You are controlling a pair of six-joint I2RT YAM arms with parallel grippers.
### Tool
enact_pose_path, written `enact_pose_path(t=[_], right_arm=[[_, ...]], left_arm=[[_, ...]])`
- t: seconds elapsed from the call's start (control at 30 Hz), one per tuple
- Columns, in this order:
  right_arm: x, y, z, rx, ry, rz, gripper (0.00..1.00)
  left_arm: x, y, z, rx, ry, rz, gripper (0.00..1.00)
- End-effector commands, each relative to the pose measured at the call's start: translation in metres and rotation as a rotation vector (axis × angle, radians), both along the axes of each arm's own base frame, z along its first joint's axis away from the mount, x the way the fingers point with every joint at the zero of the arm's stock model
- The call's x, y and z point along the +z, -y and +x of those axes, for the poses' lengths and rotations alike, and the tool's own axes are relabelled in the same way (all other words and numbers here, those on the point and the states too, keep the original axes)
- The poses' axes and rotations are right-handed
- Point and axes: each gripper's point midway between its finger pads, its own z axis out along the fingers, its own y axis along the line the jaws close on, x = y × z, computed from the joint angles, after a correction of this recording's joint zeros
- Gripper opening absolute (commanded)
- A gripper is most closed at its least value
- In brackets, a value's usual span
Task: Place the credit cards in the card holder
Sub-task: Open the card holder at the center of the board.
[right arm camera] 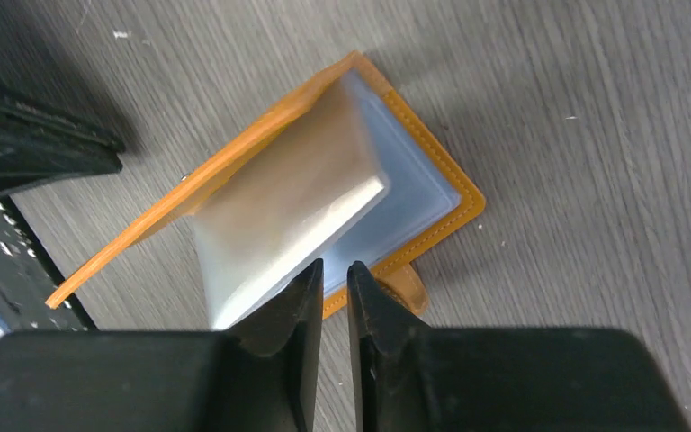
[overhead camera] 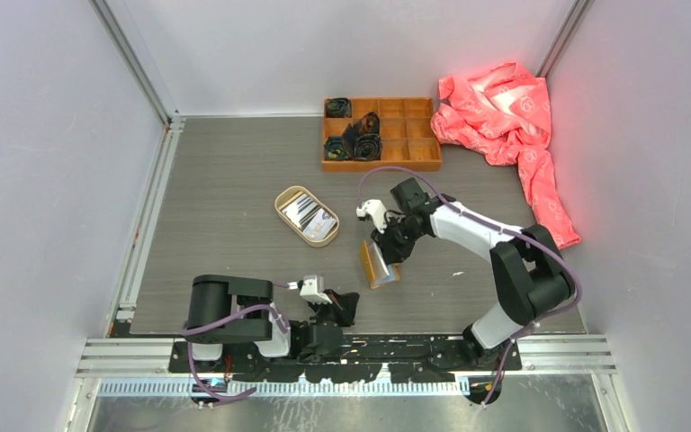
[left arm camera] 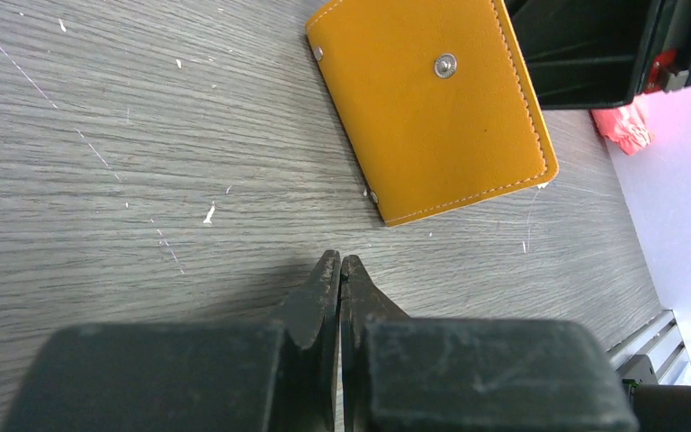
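Note:
The mustard-orange card holder (overhead camera: 379,264) lies mid-table, partly open. In the right wrist view its cover stands up on the left, and pale clear sleeves fan above the grey-blue lining (right arm camera: 418,193). My right gripper (right arm camera: 334,268) hovers at the holder's near edge with a narrow gap between its jaws. Nothing sits in that gap, and the left finger overlaps the sleeves. The left wrist view shows the holder's orange back with its snap (left arm camera: 432,99). The credit cards (overhead camera: 309,214) lie stacked in an oval tan tray (overhead camera: 281,200). My left gripper (left arm camera: 340,263) is shut and empty, low by the front edge.
An orange wooden compartment box (overhead camera: 405,133) with dark rolled items stands at the back. A pink cloth (overhead camera: 504,112) lies crumpled in the back right corner. The right arm's dark body (left arm camera: 594,45) shows at the top right of the left wrist view.

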Motion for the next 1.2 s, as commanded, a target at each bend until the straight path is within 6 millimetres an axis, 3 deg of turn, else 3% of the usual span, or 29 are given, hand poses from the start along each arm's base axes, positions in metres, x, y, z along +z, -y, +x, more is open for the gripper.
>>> enact_pose_path(t=[0.0, 0.27, 0.4, 0.7, 0.73, 0.77, 0.87, 0.97, 1.0, 1.17], right_arm=[[0.01, -0.014, -0.003, -0.117, -0.157, 0.055, 0.23], [-0.01, -0.006, 0.001, -0.246, -0.265, -0.056, 0.27], [-0.013, -0.001, 0.007, -0.279, -0.254, -0.098, 0.29], [-0.011, -0.002, 0.009, -0.278, -0.231, -0.092, 0.33], [-0.01, -0.003, 0.009, -0.276, -0.233, -0.089, 0.33], [-0.009, -0.003, 0.008, -0.274, -0.233, -0.086, 0.33], [-0.008, -0.006, 0.008, -0.27, -0.236, -0.074, 0.33], [-0.005, -0.011, 0.005, -0.264, -0.258, -0.048, 0.33], [-0.004, -0.013, 0.004, -0.263, -0.268, -0.038, 0.32], [-0.002, -0.021, -0.002, -0.261, -0.319, -0.003, 0.32]], left_arm=[[0.011, 0.0, 0.004, 0.037, 0.021, -0.033, 0.0], [0.018, -0.002, 0.006, 0.045, 0.041, -0.026, 0.0], [0.04, 0.002, 0.004, -0.012, 0.109, -0.086, 0.0], [0.064, 0.02, 0.004, -0.137, 0.134, -0.062, 0.58], [0.064, 0.02, 0.005, -0.132, 0.127, -0.021, 0.67], [0.051, 0.016, 0.006, -0.125, 0.101, 0.088, 0.75], [0.058, 0.004, 0.011, -0.054, 0.025, 0.291, 0.94], [0.067, -0.013, 0.019, 0.052, -0.029, 0.463, 0.99], [0.074, -0.009, 0.02, 0.058, -0.036, 0.494, 0.99], [0.072, 0.009, 0.019, 0.005, -0.052, 0.631, 0.99]])
